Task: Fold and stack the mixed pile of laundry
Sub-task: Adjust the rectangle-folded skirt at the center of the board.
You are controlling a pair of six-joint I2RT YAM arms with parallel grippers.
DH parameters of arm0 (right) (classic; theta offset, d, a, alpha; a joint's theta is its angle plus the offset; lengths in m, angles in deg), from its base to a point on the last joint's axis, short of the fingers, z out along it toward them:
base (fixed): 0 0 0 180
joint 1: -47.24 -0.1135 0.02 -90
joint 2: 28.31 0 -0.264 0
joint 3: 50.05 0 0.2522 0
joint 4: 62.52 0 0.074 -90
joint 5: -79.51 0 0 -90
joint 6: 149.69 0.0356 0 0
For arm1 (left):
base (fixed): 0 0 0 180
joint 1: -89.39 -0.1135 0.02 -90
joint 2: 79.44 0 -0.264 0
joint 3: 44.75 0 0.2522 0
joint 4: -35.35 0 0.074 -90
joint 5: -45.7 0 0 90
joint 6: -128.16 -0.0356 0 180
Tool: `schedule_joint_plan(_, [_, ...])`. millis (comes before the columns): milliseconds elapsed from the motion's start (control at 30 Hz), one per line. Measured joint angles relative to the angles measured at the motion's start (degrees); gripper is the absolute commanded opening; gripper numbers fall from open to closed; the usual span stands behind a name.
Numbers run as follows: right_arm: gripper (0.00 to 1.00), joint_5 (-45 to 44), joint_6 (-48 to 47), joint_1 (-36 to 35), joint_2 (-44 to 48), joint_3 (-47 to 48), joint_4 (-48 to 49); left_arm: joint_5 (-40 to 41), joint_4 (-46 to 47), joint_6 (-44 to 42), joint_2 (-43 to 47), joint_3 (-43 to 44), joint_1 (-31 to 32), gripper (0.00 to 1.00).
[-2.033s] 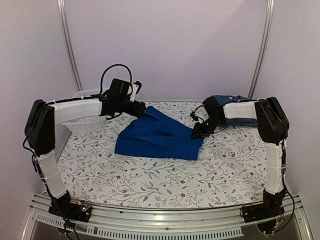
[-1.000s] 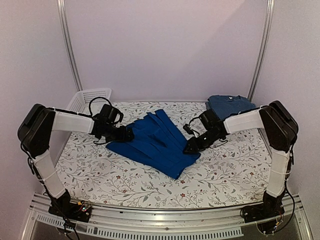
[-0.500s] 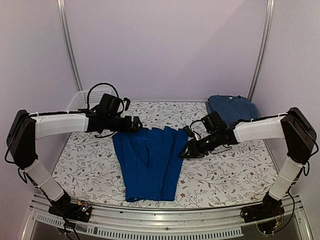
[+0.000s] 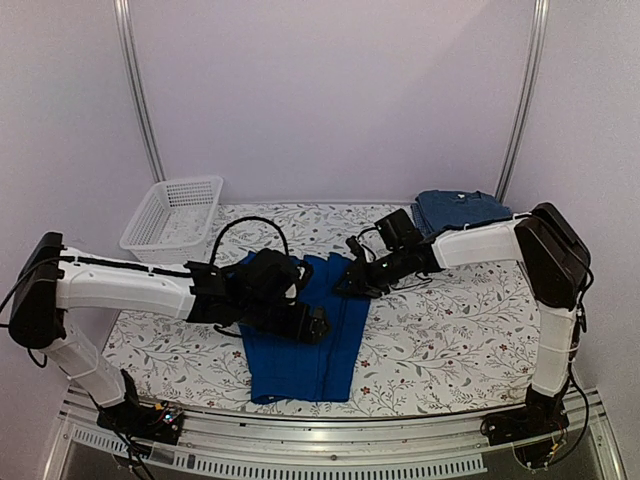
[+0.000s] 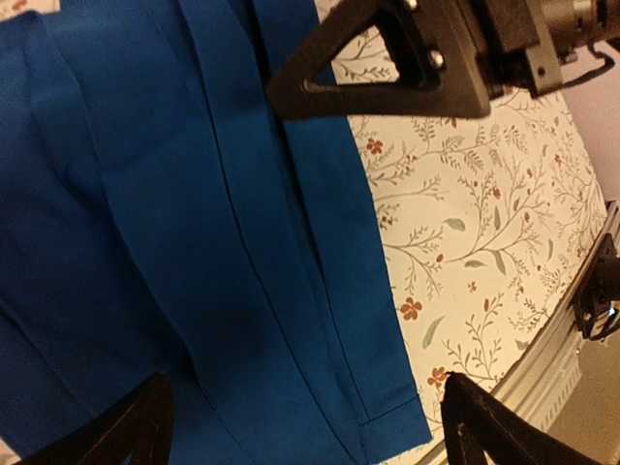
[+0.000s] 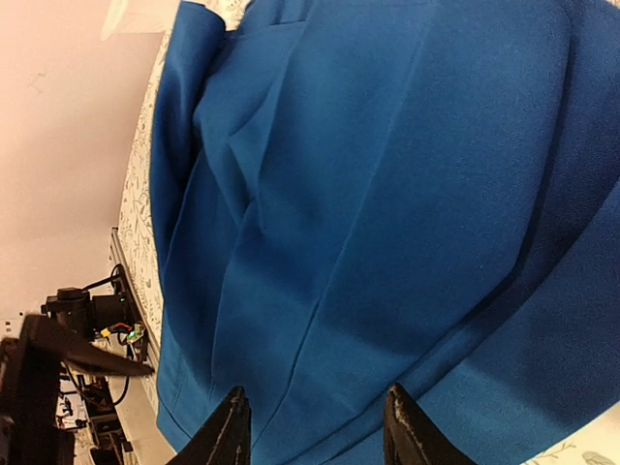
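The bright royal-blue garment [image 4: 300, 350] lies spread lengthwise on the floral table, reaching almost to the front edge. My left gripper [image 4: 312, 325] hovers over its middle, open wide with nothing in it. In the left wrist view the garment [image 5: 194, 242] fills the frame between my left gripper's [image 5: 310, 436] spread fingers, with its hemmed corner low in the frame. My right gripper [image 4: 352, 282] is at the garment's far right edge. In the right wrist view my right gripper [image 6: 315, 436] stands open just above the cloth [image 6: 387, 194]. A folded stack of dark blue garments [image 4: 455, 208] sits at the back right.
A white mesh basket [image 4: 175, 215] stands at the back left corner. The metal rail [image 4: 320, 440] runs along the near table edge. The right gripper's black body [image 5: 407, 58] shows at the top of the left wrist view. The two grippers are close together over the garment.
My left gripper has let go of the garment's far left corner and moved nearer, over its middle. My right gripper shifted left and slightly nearer. The garment stays flat.
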Motion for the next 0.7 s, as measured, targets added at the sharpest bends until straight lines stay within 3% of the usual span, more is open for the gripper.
schedule_joint_plan(367, [0.49, -3.3, 1.9, 0.0, -7.8, 4.5, -2.3, -1.8, -1.9, 8.1, -9.5, -2.1, 7.7, 0.65])
schedule_joint_plan(467, [0.49, -3.9, 2.0, 0.0, -8.5, 6.1, -2.5, -1.9, -1.6, 8.5, -11.0, -1.4, 7.6, 0.52])
schedule_joint_plan(600, [0.44, -4.1, 2.0, 0.0, -9.2, 6.6, -2.5, -1.9, -1.0, 8.5, -12.3, -0.4, 7.6, 0.28])
schedule_joint_plan(700, [0.40, -3.9, 2.0, 0.0, -10.1, 6.9, -2.4, -2.4, -0.3, 7.7, -12.7, -0.3, 7.6, 0.21])
